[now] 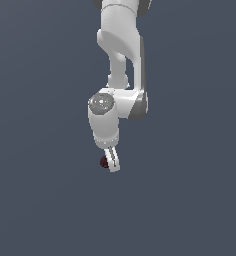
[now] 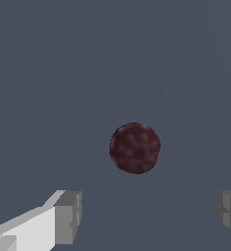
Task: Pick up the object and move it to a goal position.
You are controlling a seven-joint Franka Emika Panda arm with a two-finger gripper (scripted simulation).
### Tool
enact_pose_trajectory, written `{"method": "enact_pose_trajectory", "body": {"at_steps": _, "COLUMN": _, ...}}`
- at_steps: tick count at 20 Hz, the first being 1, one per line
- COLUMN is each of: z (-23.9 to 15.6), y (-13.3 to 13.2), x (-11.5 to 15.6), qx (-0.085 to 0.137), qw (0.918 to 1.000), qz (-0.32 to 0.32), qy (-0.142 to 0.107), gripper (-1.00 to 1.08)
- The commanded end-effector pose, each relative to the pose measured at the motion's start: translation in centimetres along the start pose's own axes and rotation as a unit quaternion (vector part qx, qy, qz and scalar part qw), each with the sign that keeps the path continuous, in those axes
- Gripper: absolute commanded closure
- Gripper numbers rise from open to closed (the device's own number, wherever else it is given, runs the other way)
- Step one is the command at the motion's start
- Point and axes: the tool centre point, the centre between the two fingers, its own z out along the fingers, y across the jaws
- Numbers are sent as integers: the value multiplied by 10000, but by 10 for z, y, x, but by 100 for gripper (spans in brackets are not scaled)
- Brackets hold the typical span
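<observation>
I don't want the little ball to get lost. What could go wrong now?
1. The maroon ball is round, so a nudge from one gray fingertip could send it rolling away.
2. In the wrist view the pincer is open and the ball sits ahead of the tips, not between them; closing now would probably catch nothing.
3. In the exterior view a finger partly hides the ball, so lining up is hard to check there.
</observation>
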Motion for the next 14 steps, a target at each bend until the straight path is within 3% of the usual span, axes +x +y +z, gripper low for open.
{"method": "enact_pose_trajectory", "body": {"at_steps": 1, "z": 4, "y": 0, "x": 6, "qx": -6, "qw": 9994, "qz": 353, "qy": 20, "gripper": -92}}
{"method": "enact_pose_trajectory", "body": {"at_steps": 14, "z": 17, "y": 0, "x": 21, "qx": -18, "qw": 9914, "qz": 1304, "qy": 85, "gripper": -92}}
